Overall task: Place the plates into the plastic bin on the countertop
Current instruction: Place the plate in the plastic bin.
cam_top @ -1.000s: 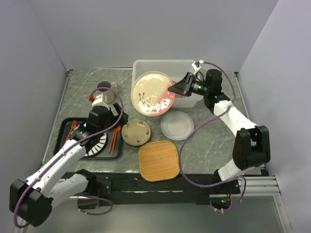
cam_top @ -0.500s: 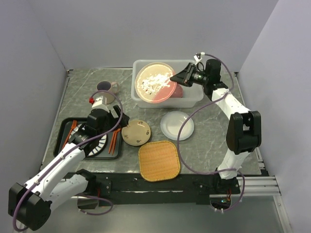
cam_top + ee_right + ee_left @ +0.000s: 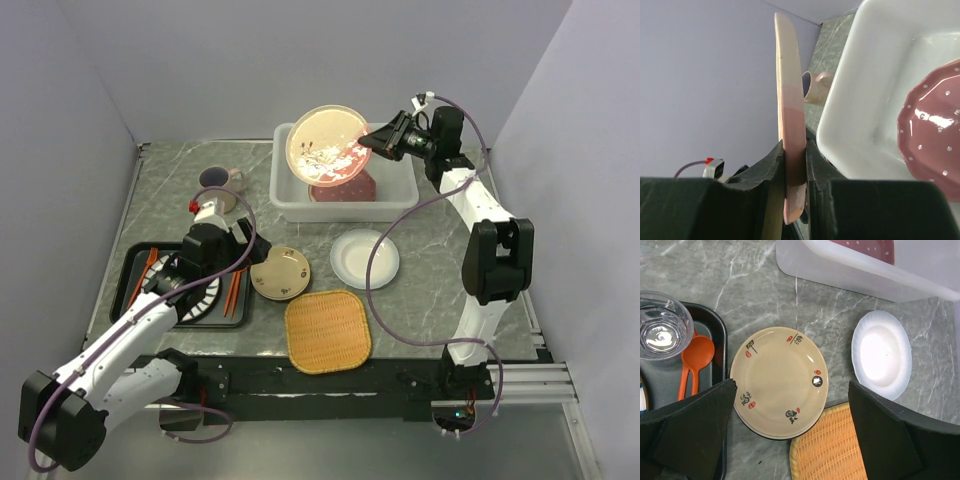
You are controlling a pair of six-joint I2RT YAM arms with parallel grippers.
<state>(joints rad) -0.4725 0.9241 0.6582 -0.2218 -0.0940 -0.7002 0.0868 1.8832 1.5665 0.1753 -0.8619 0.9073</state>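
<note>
Nearest the arm bases, the orange plate [image 3: 328, 331], tan plate [image 3: 280, 273] and white plate [image 3: 364, 258] lie on the bench [image 3: 430, 290], with the left tool [image 3: 791, 390] wide open and empty above the tan one. Farther back, the right tool [image 3: 794, 150] is closed on the rim of the cream-and-pink plate [image 3: 328, 143] with sprig drawings, tilted above the plastic bin [image 3: 300, 210]. Placing seems to be in hand, so next the plate likely needs lowering flat into the bin before release.
</note>
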